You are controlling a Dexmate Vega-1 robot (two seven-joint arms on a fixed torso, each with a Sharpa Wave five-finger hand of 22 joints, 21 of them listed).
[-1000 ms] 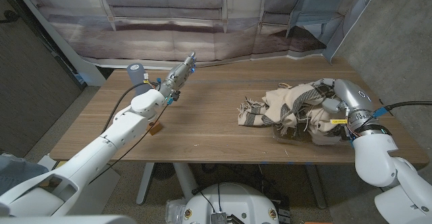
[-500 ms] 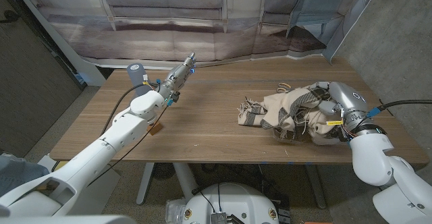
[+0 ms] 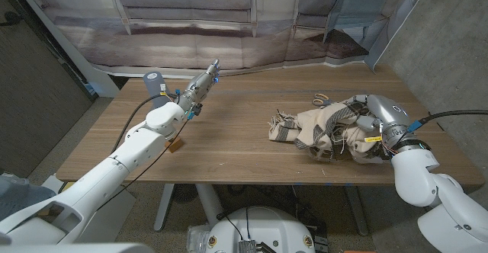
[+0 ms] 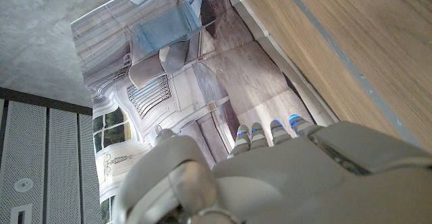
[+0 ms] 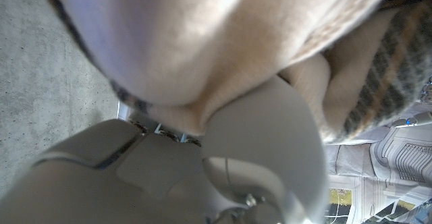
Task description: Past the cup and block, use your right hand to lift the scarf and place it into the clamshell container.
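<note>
The cream scarf [image 3: 324, 126] with dark plaid stripes lies bunched on the right part of the wooden desk [image 3: 236, 142], draped over the clear clamshell container [image 3: 326, 153], of which a low edge shows just under the cloth. The right hand [image 3: 369, 116] is buried in the scarf's right end, cloth pressed around it in the right wrist view [image 5: 223, 55], and its fingers grip the scarf. Well apart from the scarf, the left hand [image 3: 200, 86] is raised with fingers held straight and together, holding nothing, near the grey cup [image 3: 155, 84], with a small wooden block [image 3: 177, 144] below that arm.
</note>
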